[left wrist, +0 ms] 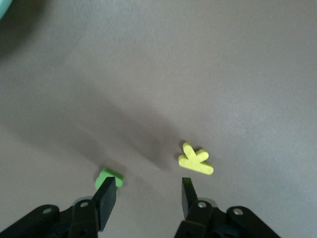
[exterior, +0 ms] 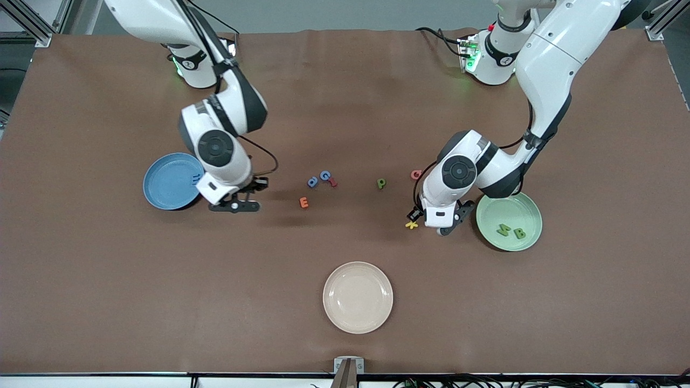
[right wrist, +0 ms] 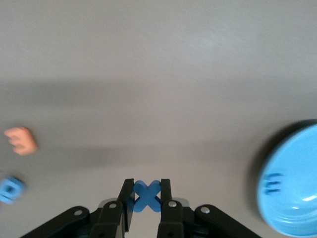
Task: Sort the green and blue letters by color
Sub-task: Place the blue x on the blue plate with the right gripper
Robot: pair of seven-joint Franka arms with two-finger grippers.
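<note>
**Blue X in the right arm's pinch, blue plate just beside it**

Nearest the front camera, low in the centre of the front frame, sits an empty cream plate (exterior: 358, 297), well apart from both arms. Higher up, at centre-left of the frame, the right gripper (exterior: 235, 205) hangs over bare table just beside the blue plate (exterior: 173, 180). In the right wrist picture its fingers are pressed in on a blue X (right wrist: 147, 195), which sits flat between the pads. The blue plate (right wrist: 292, 181) fills that picture's right edge, with one blue letter (right wrist: 272, 183) already in it. So the drop point lies close by, and I judge that a short carry sideways toward the plate is all this arm needs before letting go.

At centre-right of the front frame the left gripper (exterior: 450, 222) is low over the table between a yellow letter (exterior: 412, 224) and the green plate (exterior: 509, 221), which holds two green letters (exterior: 511, 231). In the left wrist picture its fingers are spread and empty. A small green piece (left wrist: 109, 177) peeks out by one fingertip, with the yellow letter (left wrist: 195, 159) just beside the other.

Mid-frame, between the arms, lie two blue letters (exterior: 319, 178) near a red one, an orange E (exterior: 304, 202), a green P (exterior: 381, 184) and a reddish G (exterior: 415, 174). The P lies nearer the left arm and the blue pair nearer the right.

The brown table cover (exterior: 108, 296) is flat and matte, with plenty of open room around every plate.
</note>
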